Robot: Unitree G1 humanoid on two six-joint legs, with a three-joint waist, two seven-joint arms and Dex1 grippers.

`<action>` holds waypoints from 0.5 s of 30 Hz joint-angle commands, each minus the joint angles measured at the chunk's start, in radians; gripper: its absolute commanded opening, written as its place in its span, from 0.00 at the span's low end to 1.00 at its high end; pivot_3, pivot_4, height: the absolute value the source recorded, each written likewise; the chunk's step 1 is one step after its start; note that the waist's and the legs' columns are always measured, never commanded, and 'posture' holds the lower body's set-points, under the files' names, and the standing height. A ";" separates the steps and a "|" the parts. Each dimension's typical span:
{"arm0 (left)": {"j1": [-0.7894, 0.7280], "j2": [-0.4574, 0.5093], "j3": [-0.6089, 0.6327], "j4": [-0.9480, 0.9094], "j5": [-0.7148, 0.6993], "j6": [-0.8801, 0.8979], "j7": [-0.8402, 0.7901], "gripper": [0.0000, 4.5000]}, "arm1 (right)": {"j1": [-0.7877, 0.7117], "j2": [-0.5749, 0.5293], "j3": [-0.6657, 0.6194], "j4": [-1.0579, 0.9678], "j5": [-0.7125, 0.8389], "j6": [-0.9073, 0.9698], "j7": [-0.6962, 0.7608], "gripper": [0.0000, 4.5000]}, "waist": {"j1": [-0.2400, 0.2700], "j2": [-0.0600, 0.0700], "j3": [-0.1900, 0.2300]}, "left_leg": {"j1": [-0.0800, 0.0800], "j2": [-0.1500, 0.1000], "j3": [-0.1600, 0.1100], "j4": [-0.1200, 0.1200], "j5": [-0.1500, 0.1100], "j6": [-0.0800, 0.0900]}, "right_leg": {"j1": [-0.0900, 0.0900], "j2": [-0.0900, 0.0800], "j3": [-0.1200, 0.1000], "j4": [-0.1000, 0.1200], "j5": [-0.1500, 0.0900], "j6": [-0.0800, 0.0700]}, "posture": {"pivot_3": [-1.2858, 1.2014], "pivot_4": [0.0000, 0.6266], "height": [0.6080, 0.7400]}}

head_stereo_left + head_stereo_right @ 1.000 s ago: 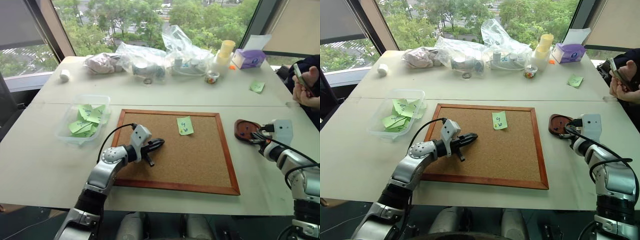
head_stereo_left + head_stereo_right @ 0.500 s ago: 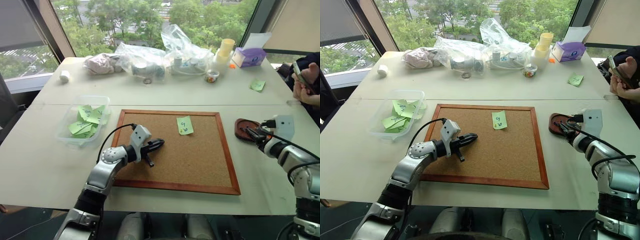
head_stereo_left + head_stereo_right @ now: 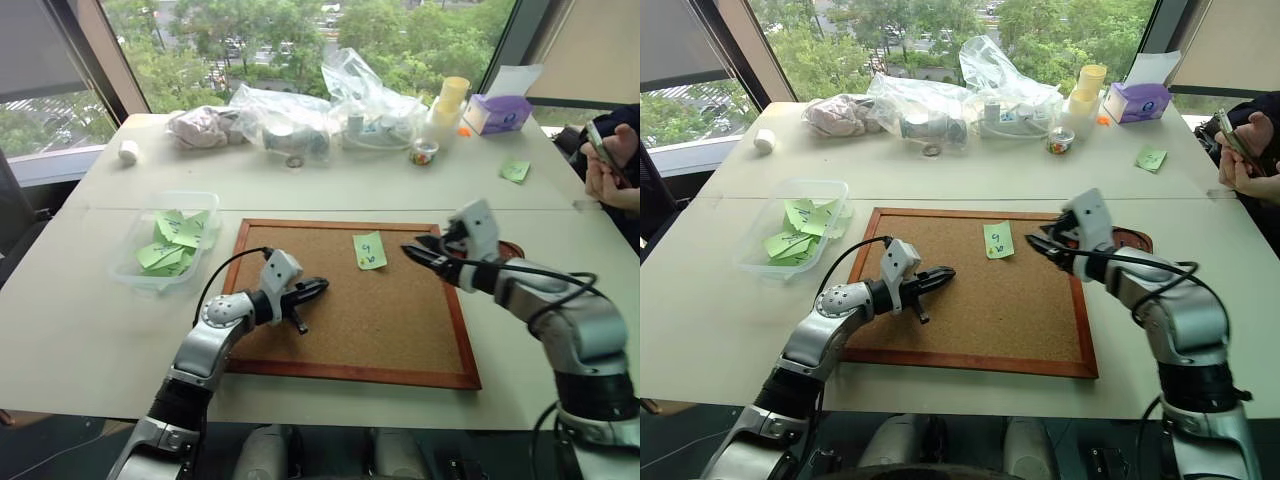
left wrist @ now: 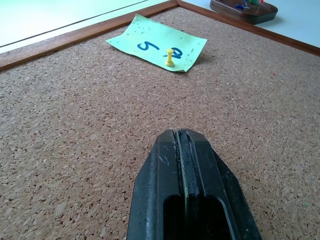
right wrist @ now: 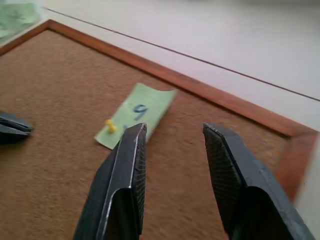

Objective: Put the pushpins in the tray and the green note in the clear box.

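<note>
The green note (image 3: pixel 369 250) with its dark "9" lies on the cork board, pinned by a yellow pushpin (image 4: pixel 170 57). My right gripper (image 3: pixel 412 248) hovers open just right of the note with nothing between its fingers (image 5: pixel 131 165). My left gripper (image 3: pixel 320 286) is shut and empty over the board's left part, pointing toward the note. The reddish-brown tray (image 4: pixel 235 10) sits off the board's right edge with coloured pushpins (image 4: pixel 248 4) in it, mostly hidden behind my right arm in the eye views. The clear box (image 3: pixel 128 250) stands left of the board and holds a bunch of green notes.
The wood-framed cork board (image 3: pixel 340 330) fills the table's middle. Clear plastic bags (image 3: pixel 300 115), stacked cups (image 3: pixel 450 100) and a purple tissue box (image 3: pixel 497 115) line the far edge. Another green note (image 3: pixel 515 172) lies at far right. A person's hands (image 3: pixel 610 170) hold a phone there.
My right gripper has swung left from the tray to a spot over the board beside the green note, and its fingers have opened. The left arm has not moved.
</note>
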 commanded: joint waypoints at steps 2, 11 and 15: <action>0.045 0.007 -0.017 0.038 0.019 0.047 0.024 0.00 | -0.058 0.010 0.080 0.033 -0.069 -0.058 0.012 0.40 | 0.001 -0.001 0.001 | 0.000 0.000 0.000 0.000 0.000 0.000 | 0.000 0.000 0.000 0.000 0.000 0.000 | 0.52 0.24 1.00; 0.065 0.013 -0.014 0.010 0.017 0.058 0.044 0.00 | -0.093 0.079 0.167 0.143 -0.135 -0.133 0.048 0.40 | -0.006 -0.002 0.001 | -0.001 0.000 0.000 -0.001 0.000 0.000 | -0.001 -0.001 -0.002 -0.001 0.000 -0.001 | 0.52 0.24 1.00; 0.077 0.020 -0.012 -0.006 0.013 0.064 0.047 0.00 | -0.099 0.108 0.185 0.188 -0.164 -0.159 0.051 0.40 | -0.008 -0.002 0.001 | -0.001 0.000 0.000 -0.002 0.000 0.000 | -0.002 -0.002 -0.002 -0.001 0.000 -0.001 | 0.52 0.24 1.00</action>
